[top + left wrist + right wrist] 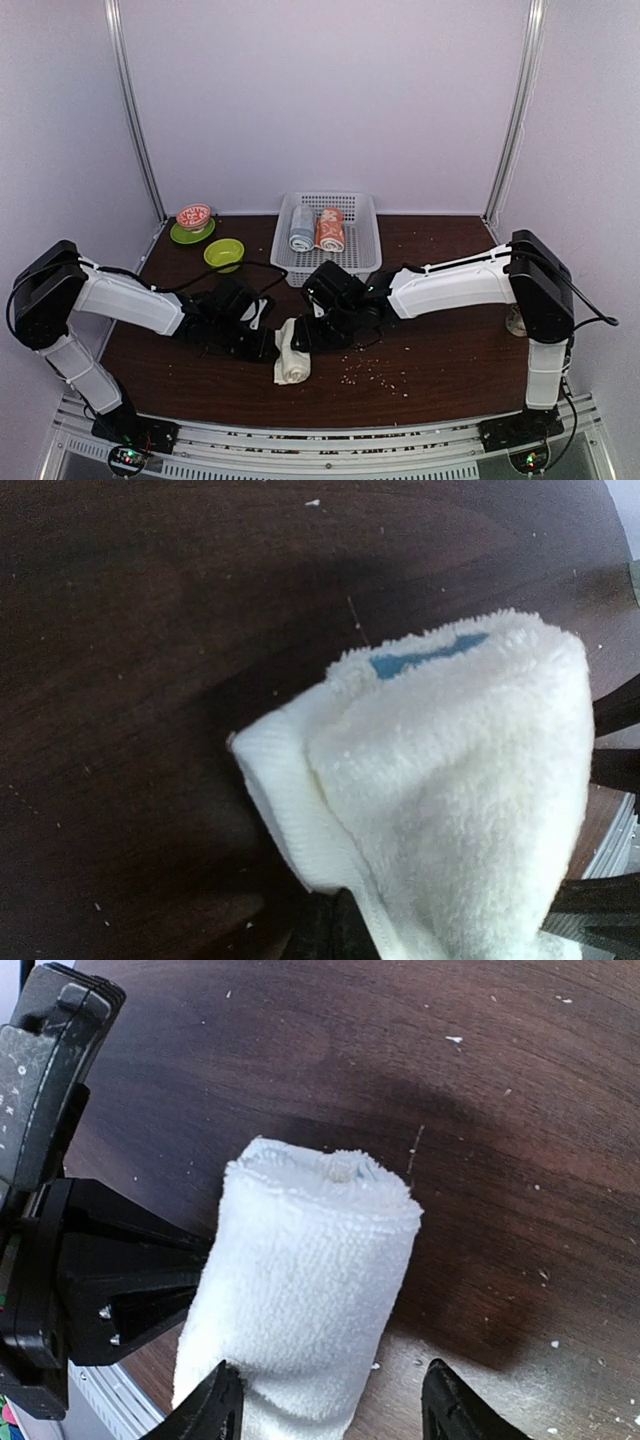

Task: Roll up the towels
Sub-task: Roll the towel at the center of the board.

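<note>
**While flanked: a crosswise grasp on offer**

Because the rolled cream-white terry towel point(292, 358) lies on the dark table point(450, 340) on the arms' side of the white plastic basket point(325, 197), long axis pointing at it, the released right pincer point(330, 1405) straddles it crosswise. The left pincer point(268, 345) is clenched, apparently on its hem.

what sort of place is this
Likely a lab test cell: blank white walls box in a dark table; left arm and right arm bolt to a metal rail.

Three rolled towels point(292, 362), two bowls point(224, 253), one basket point(362, 262), one plate point(181, 236)
</note>
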`<action>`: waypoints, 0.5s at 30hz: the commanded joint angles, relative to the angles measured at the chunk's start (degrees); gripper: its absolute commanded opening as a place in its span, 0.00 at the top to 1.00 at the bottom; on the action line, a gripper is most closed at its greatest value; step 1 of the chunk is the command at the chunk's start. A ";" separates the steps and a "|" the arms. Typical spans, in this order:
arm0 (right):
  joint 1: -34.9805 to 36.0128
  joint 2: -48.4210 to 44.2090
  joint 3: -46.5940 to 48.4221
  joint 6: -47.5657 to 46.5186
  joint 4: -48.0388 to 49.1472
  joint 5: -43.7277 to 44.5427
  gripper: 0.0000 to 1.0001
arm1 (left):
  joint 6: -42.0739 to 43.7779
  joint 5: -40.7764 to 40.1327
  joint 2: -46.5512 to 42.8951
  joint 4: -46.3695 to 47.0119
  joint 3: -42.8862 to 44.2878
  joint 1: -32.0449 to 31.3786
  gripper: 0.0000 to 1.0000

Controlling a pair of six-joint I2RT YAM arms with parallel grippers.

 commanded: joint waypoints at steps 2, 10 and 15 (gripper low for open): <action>0.77 2.85 2.85 0.69 -1.46 0.86 0.37 | -0.39 1.98 -1.71 4.02 -1.72 0.22 0.97; 1.17 5.90 5.72 1.85 -1.53 0.66 0.34 | -1.39 2.71 -2.68 5.77 -4.05 0.19 0.97; 1.34 7.93 6.71 1.73 -2.84 1.27 0.33 | -1.47 1.74 -6.80 3.56 -6.31 0.22 0.95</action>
